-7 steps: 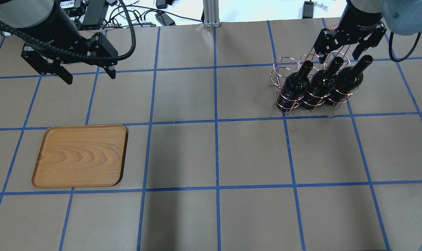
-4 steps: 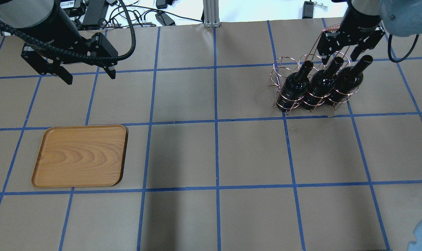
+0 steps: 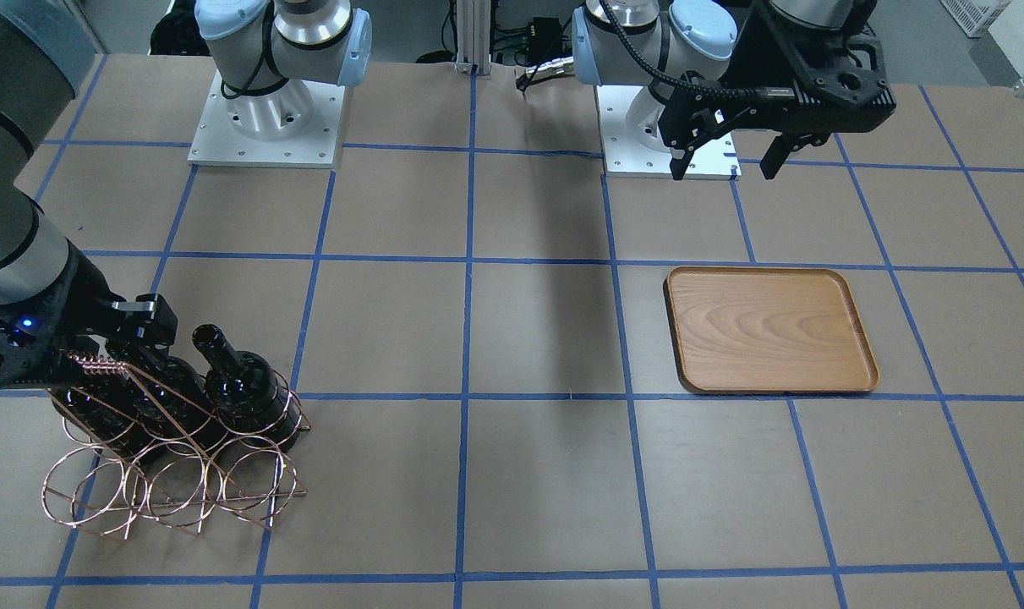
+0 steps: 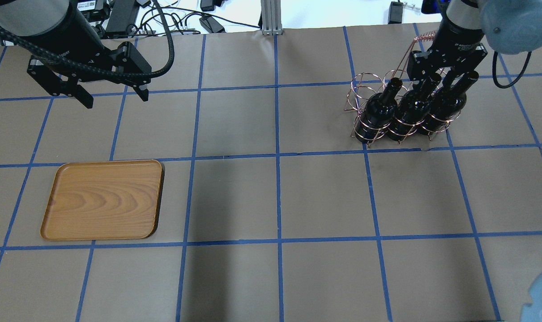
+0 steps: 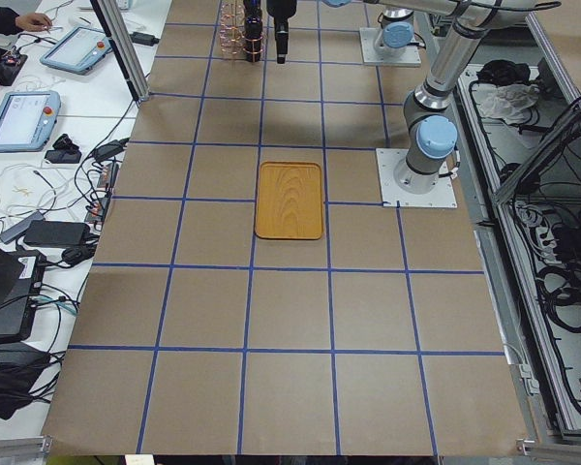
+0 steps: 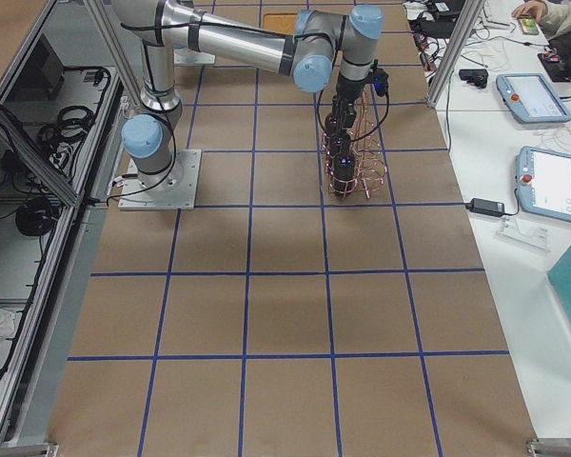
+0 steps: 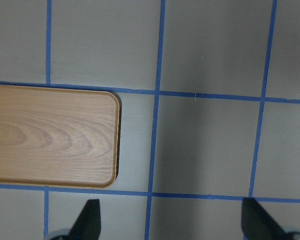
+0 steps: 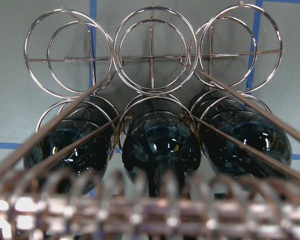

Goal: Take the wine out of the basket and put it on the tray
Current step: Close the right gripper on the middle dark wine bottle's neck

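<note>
Upper right of the overhead frame: the right gripper (image 4: 432, 77) has descended, and its fingers (image 4: 416, 71) now flank the neck of the middle wine (image 4: 411, 112). Their spread appears narrower than before. Contact cannot be confirmed.

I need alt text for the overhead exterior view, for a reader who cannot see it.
The right gripper straddles the neck of the middle bottle of three in a wire basket at upper right. The left gripper hangs open at upper left; an empty wooden tray lies at lower left of the gridded table.
</note>
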